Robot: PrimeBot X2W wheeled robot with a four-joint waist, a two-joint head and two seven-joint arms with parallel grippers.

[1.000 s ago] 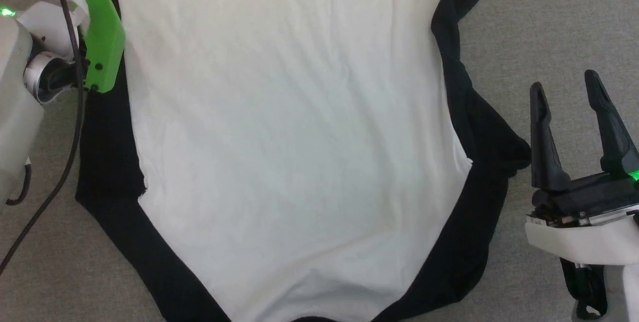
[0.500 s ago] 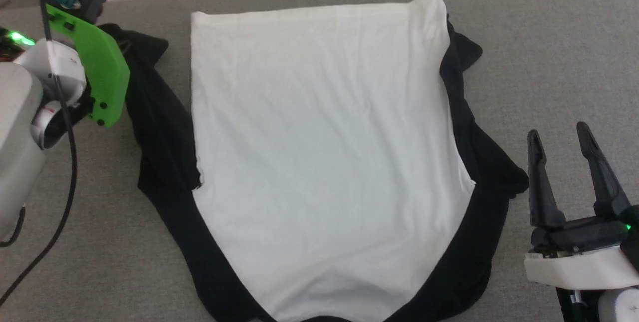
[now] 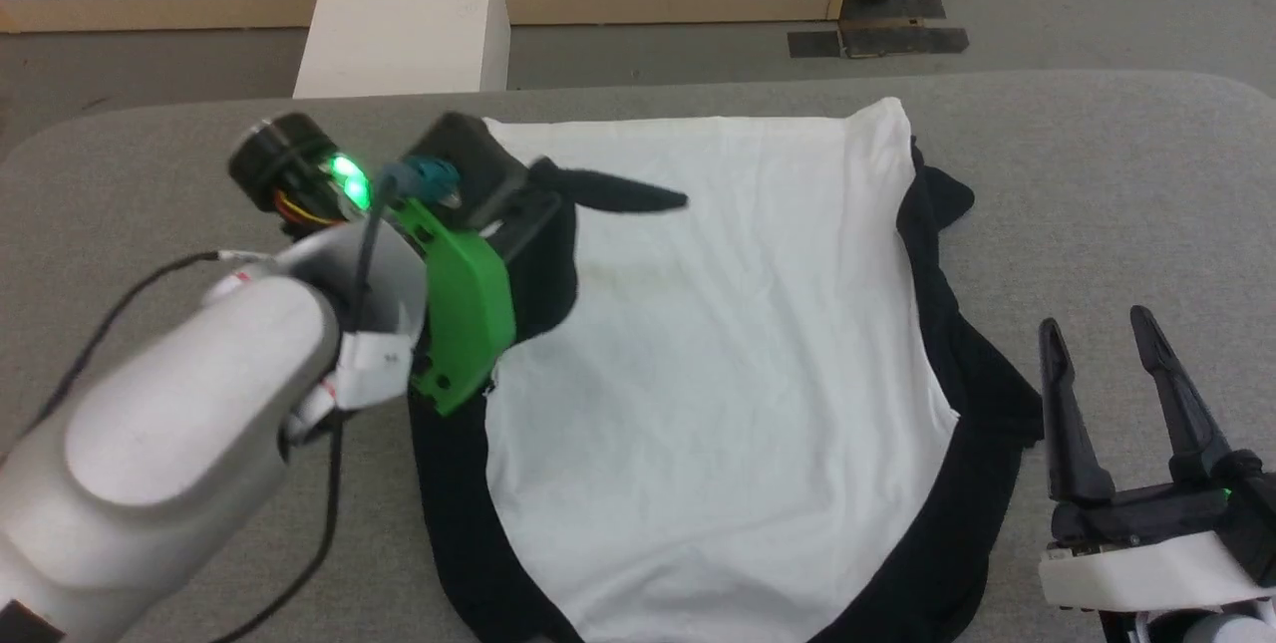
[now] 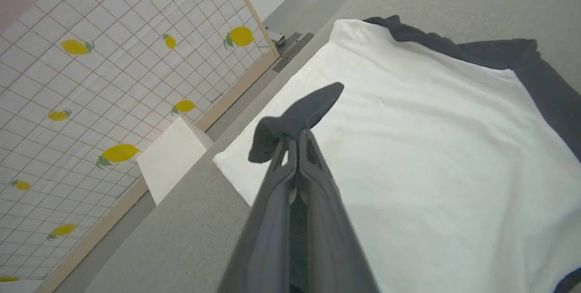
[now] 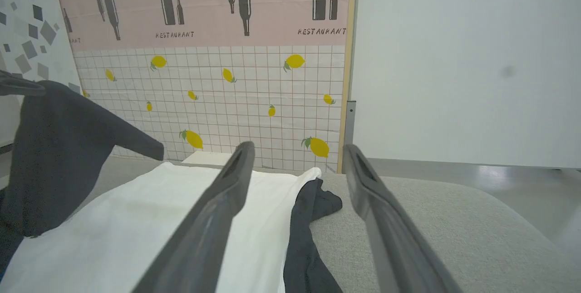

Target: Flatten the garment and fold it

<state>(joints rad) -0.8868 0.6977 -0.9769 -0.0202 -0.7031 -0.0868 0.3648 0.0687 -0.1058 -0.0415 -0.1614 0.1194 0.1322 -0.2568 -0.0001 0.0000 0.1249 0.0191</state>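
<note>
My left gripper has swung in over the soft white black-sleeved cloth T-shirt, fingers clamped on a sleeve at 12 o'clock. Right gripper fingers apart, T-shirt at 10 o'clock.

The left arm reached from the lower left of the head view up and across, its pale forearm ending in a green wrist bracket with a green light lit beside it. The left gripper pointed toward the robot's right, held above the surface, its 2 fingers pressed together on a pinch of black cloth of the garment. The right gripper sat at the lower right, its 2 fingers pointing up that view and spread apart, gripping nothing.
</note>
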